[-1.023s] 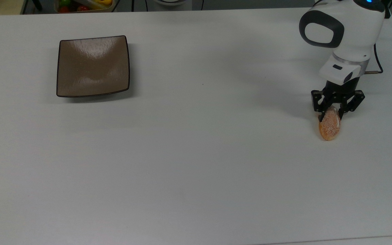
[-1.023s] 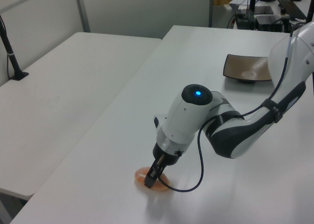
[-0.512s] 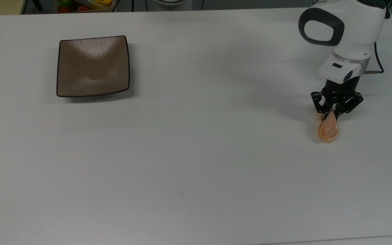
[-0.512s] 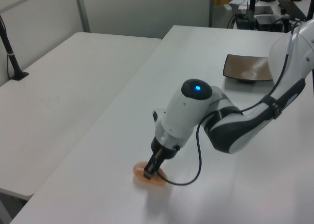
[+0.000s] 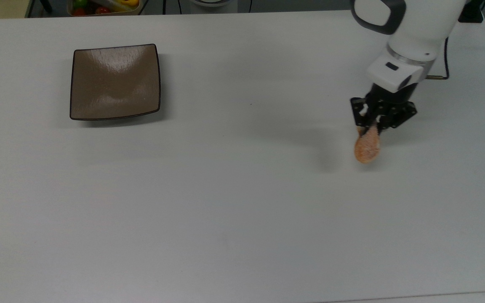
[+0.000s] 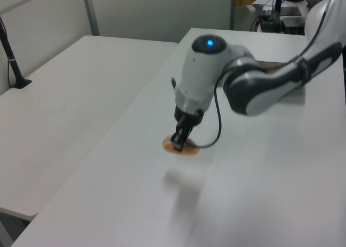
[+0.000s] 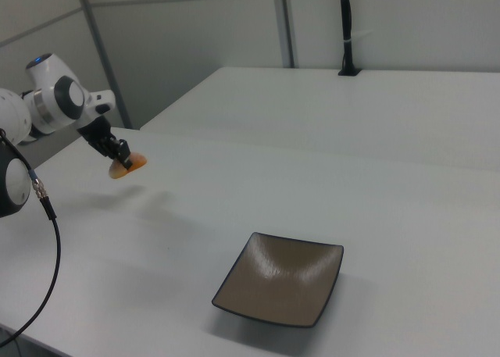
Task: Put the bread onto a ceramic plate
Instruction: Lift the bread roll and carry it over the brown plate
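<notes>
Ceramic plate on the counter toward the top view's left; bread, in the claw, well apart at the top view's right.

Even, diffuse light from overhead leaves the white worktop bright, with soft-edged shadows. In the top view a faint grey shadow lies to the left of the small golden-orange bread. The square glossy brown ceramic plate carries pale streaks of glare. In the left view the shadow patch below the arm looks smeared and blurred.
</notes>
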Controlling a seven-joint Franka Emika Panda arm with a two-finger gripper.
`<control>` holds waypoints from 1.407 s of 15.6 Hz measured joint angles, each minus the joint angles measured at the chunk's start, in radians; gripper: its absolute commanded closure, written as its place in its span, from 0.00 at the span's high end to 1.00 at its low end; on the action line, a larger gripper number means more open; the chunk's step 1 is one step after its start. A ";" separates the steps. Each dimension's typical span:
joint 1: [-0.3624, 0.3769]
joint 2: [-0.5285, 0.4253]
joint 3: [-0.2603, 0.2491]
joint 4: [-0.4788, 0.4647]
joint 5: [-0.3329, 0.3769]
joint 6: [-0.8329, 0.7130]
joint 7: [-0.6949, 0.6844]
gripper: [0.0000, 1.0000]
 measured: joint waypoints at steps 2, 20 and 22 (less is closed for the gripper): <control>-0.034 -0.045 -0.014 -0.023 0.047 -0.067 -0.101 0.21; -0.107 -0.463 -0.511 -0.537 0.169 -0.105 -0.691 0.23; -0.108 -0.479 -0.559 -0.578 0.169 -0.105 -0.758 0.24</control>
